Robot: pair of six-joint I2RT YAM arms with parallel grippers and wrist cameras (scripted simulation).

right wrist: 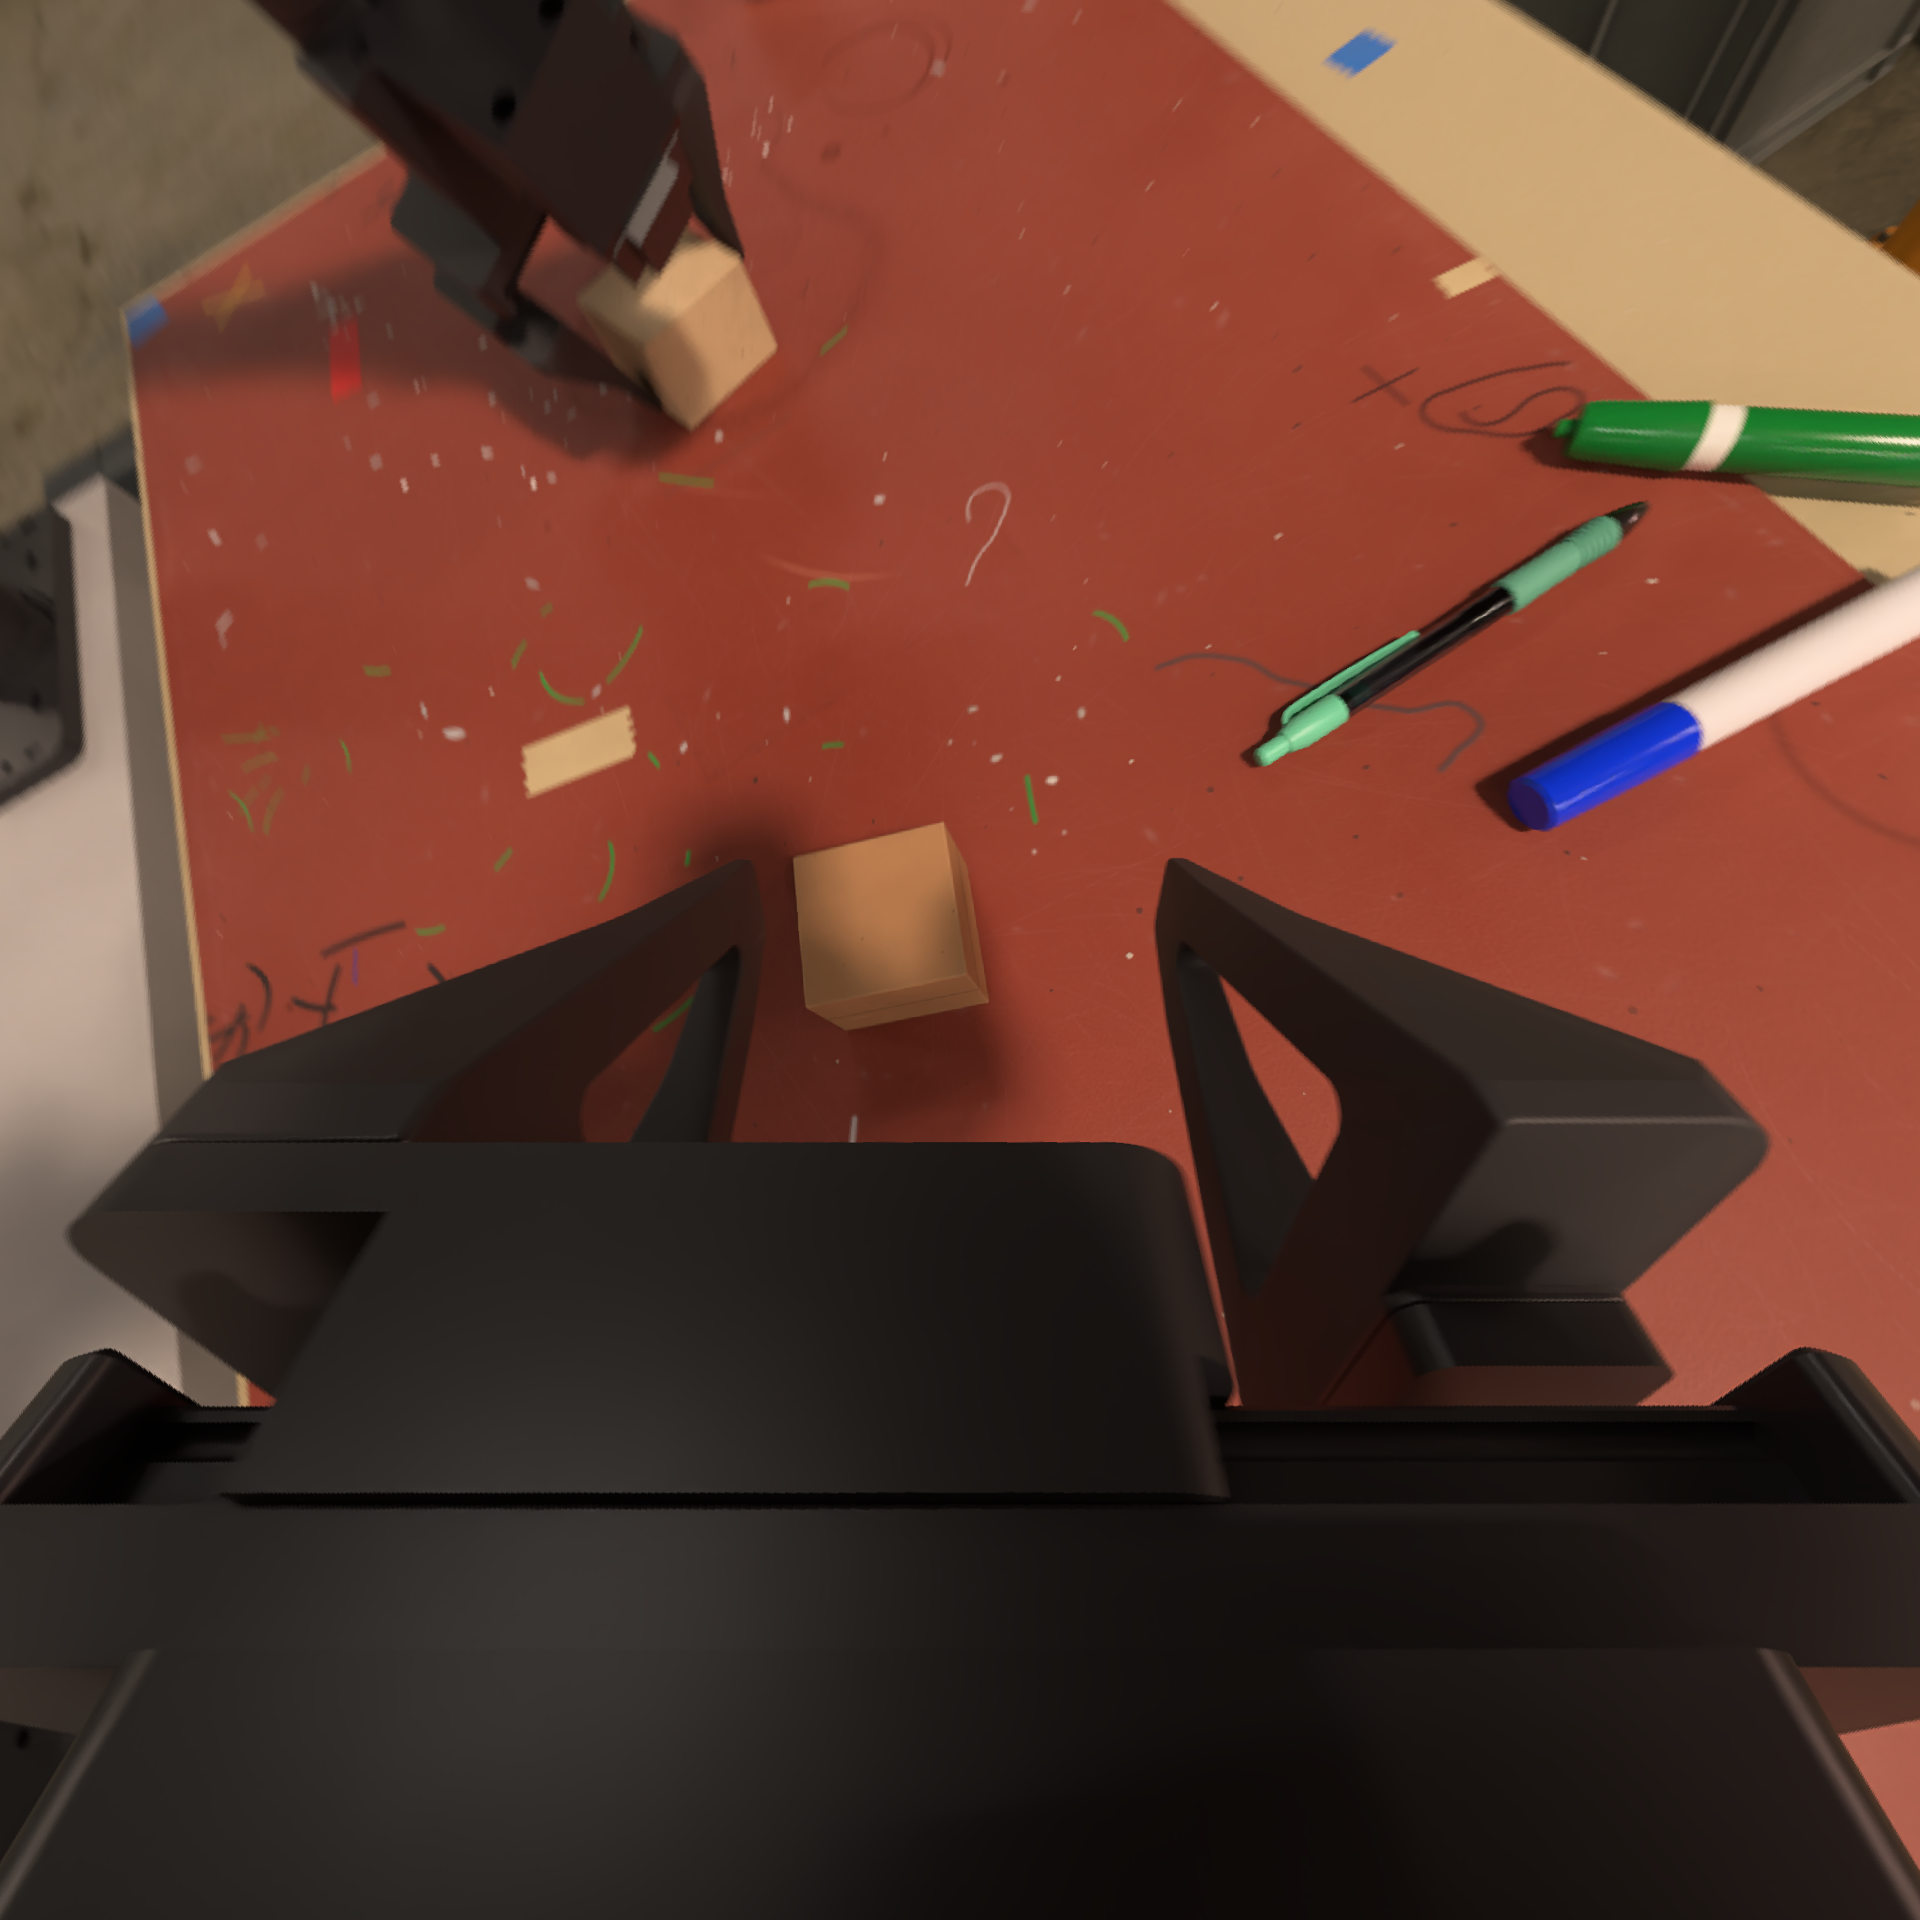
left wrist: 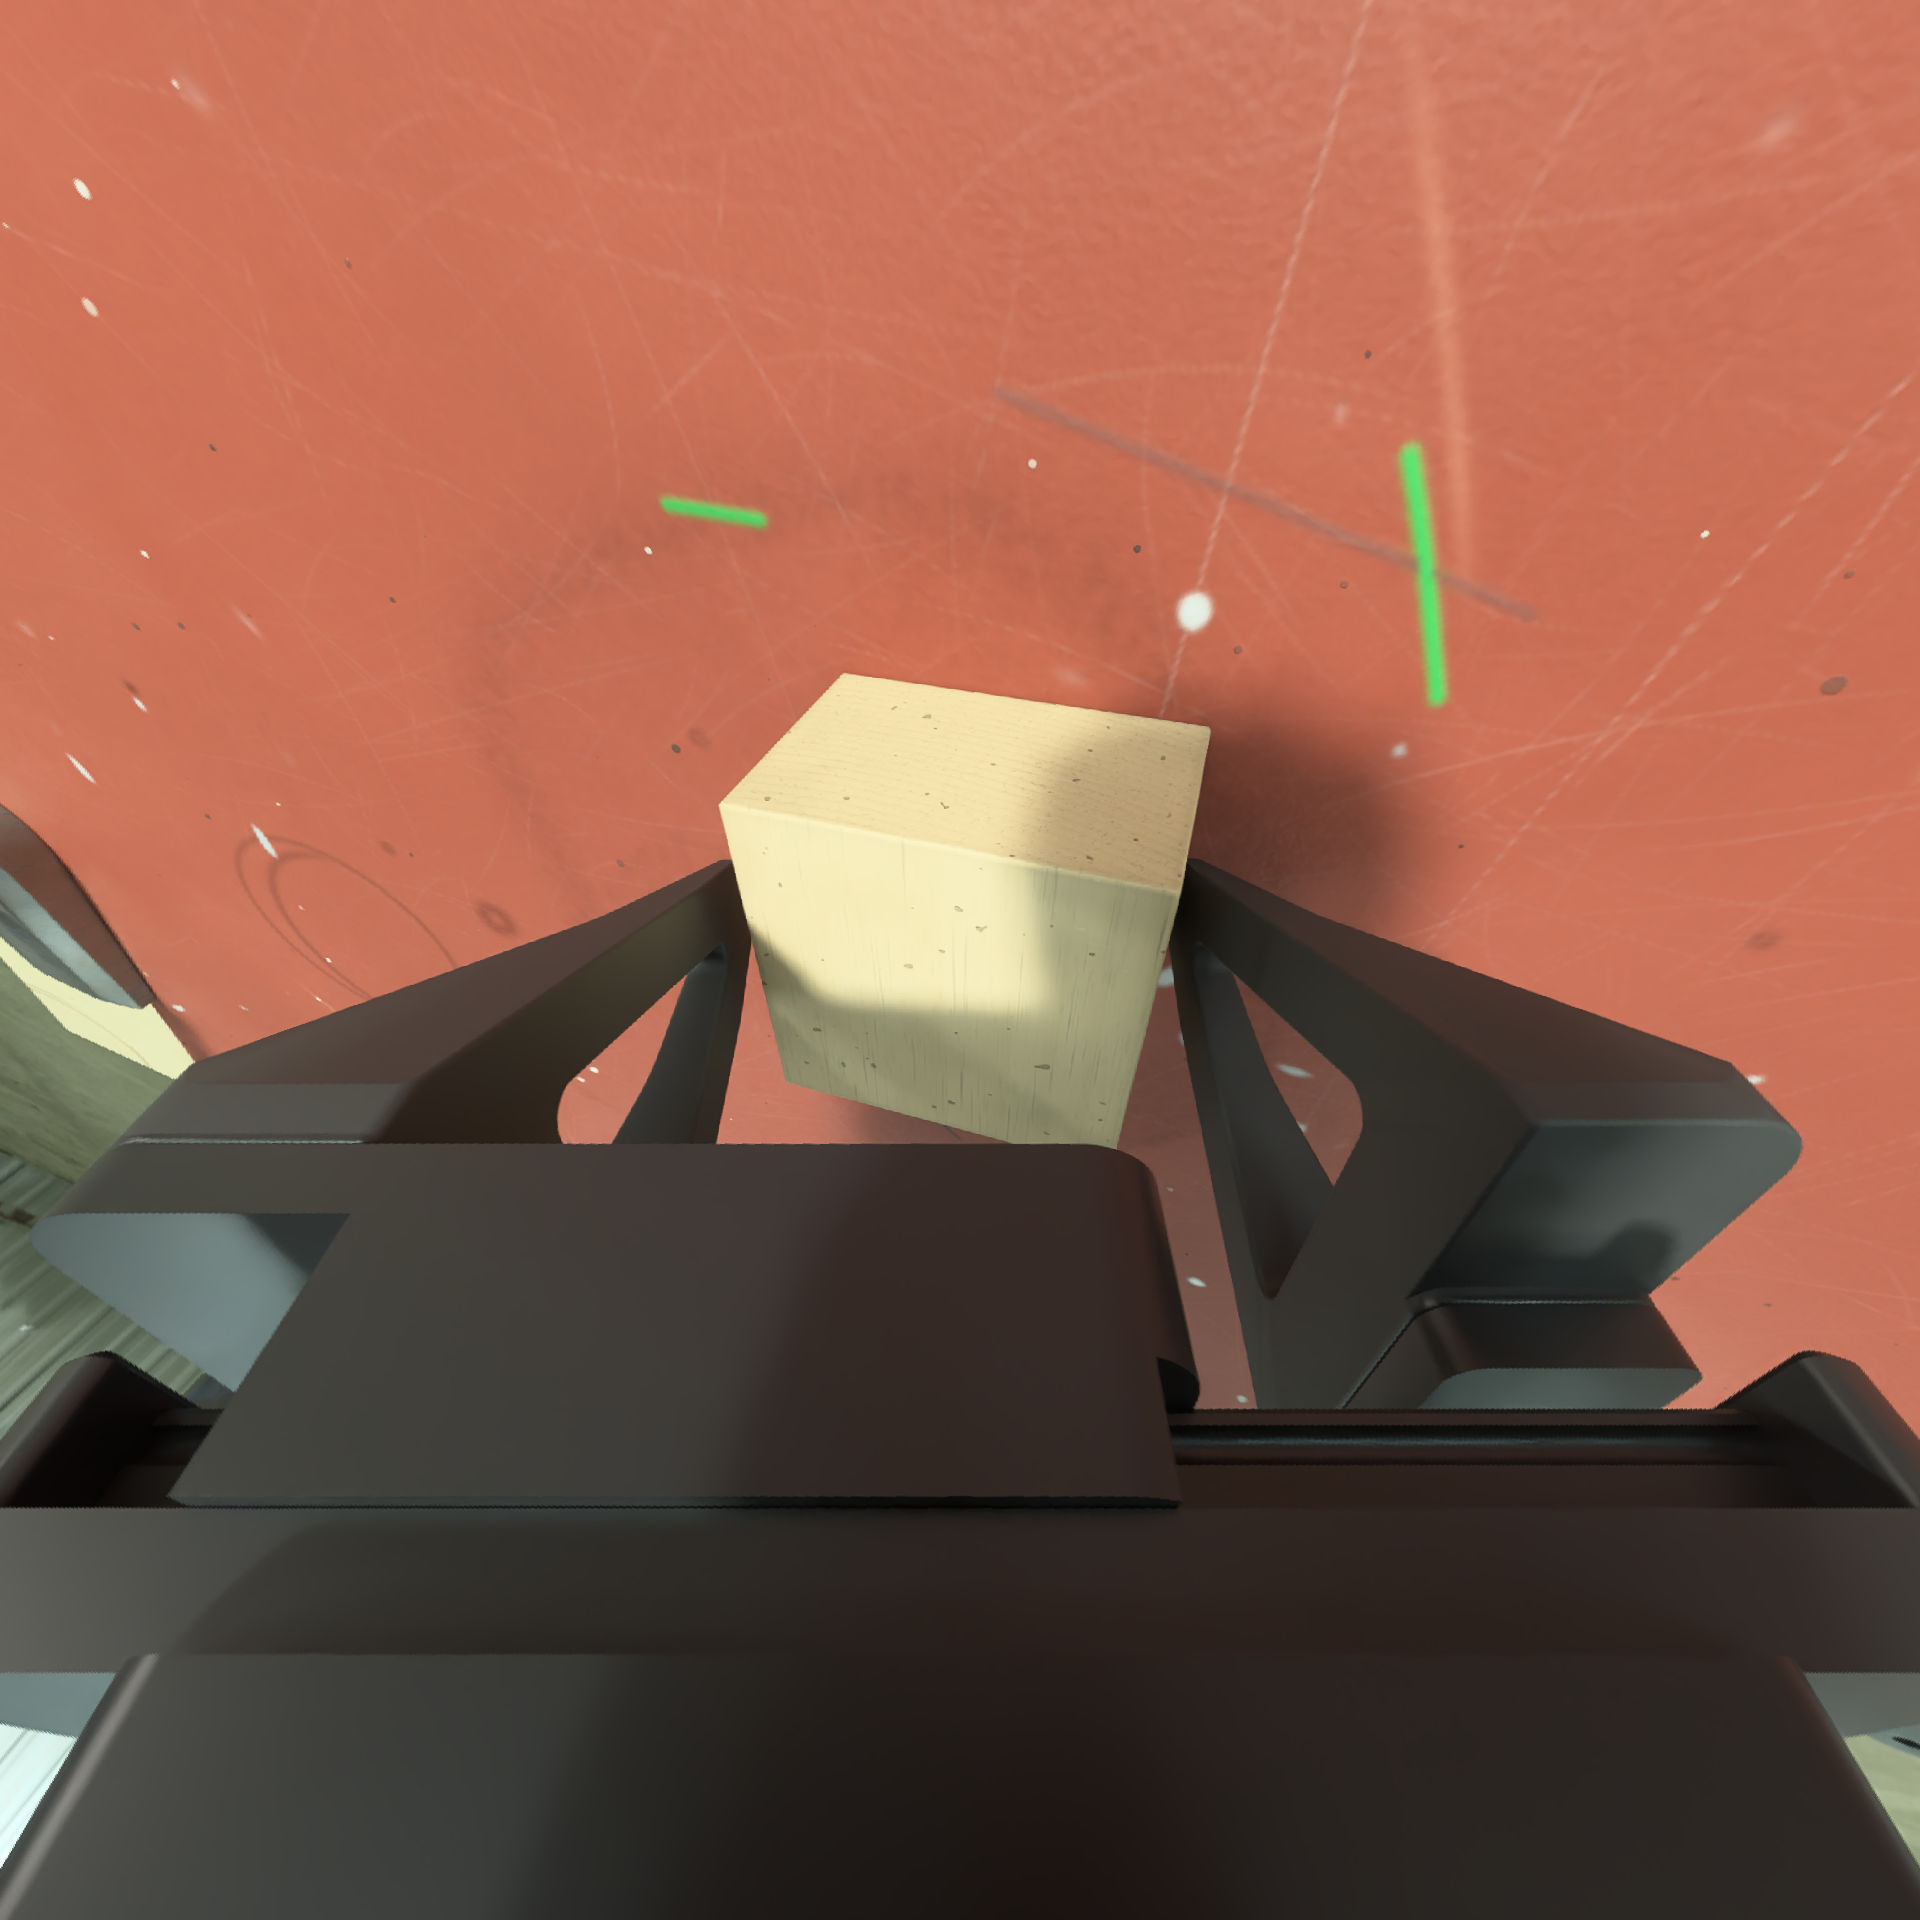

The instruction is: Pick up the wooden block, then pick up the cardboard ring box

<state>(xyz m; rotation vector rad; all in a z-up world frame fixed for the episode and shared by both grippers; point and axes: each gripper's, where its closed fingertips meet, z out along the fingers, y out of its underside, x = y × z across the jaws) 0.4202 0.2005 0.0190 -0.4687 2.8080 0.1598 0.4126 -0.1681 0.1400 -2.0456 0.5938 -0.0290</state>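
— Looking across the red counter [right wrist: 1039, 312], we see our left end effector [left wrist: 956, 914] pinching the wooden block [left wrist: 961, 914] between both fingers, its lower edge tilted off the surface.

— Agreed. Our right end effector [right wrist: 961, 935] is spread wide above the cardboard ring box [right wrist: 883, 925], which sits on the counter between the fingers, touching neither.

— Off to the side we see a green marker [right wrist: 1756, 442], a blue-capped marker [right wrist: 1704, 707] and a green pen [right wrist: 1444, 634].

No legible text or labels
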